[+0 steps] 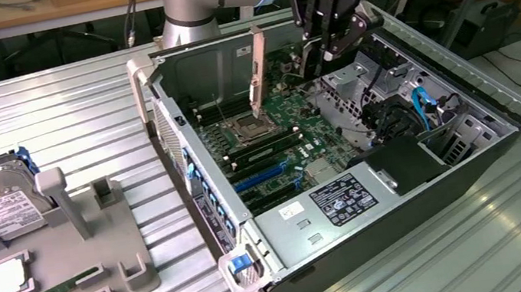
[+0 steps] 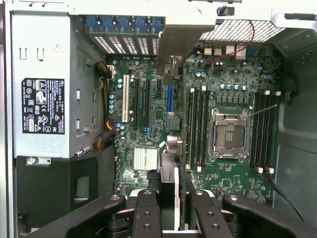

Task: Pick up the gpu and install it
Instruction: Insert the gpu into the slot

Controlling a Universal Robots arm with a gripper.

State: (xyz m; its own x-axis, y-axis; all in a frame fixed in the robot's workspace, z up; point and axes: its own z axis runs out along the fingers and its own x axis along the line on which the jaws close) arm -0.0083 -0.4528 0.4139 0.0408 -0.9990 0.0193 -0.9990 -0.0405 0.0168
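So the gpu (image 2: 170, 129) — we see it as a thin dark card standing on edge inside the open computer case (image 1: 166, 121), up over the motherboard (image 2: 228, 183). From the wrist view we're looking along its upper edge, so it reads as a narrow strip with a few small parts on it, running between the expansion slots (image 2: 125, 99) and the memory slots (image 2: 198, 129). Its pale metal bracket (image 1: 256, 77) is at the end toward the case's vented rear openings — in the exterior view it stands nearly upright, leaning a bit. The other end is pinched in the gripper (image 2: 173, 194). We can't tell whether the lower edge touches a slot.
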